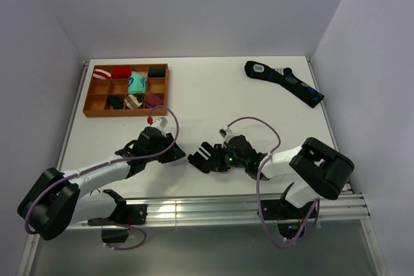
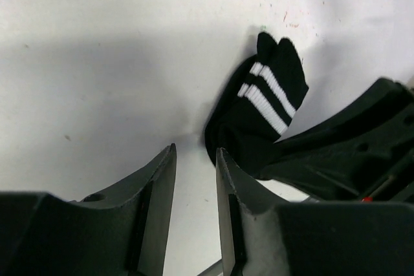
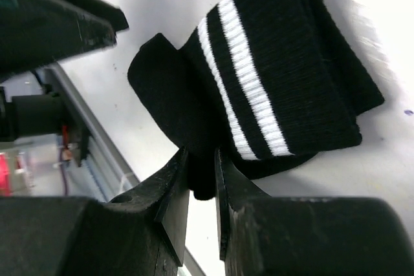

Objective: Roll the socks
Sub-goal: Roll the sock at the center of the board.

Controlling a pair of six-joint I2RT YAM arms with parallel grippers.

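The left arm [image 1: 97,172] lies low over the counter and stretches toward 2 o'clock. The left tool [image 1: 172,141] has its fingers [image 2: 158,192] a little apart, with nothing between them. The right arm [image 1: 317,166] folds back toward 9 o'clock, and the right tool [image 1: 217,158] pinches the black sock [image 3: 291,75].

I see my white table [image 1: 213,95] carrying a wooden tray [image 1: 123,114] far left, a patterned sock [image 1: 284,82] far right, a striped sock [image 1: 206,158] nearest
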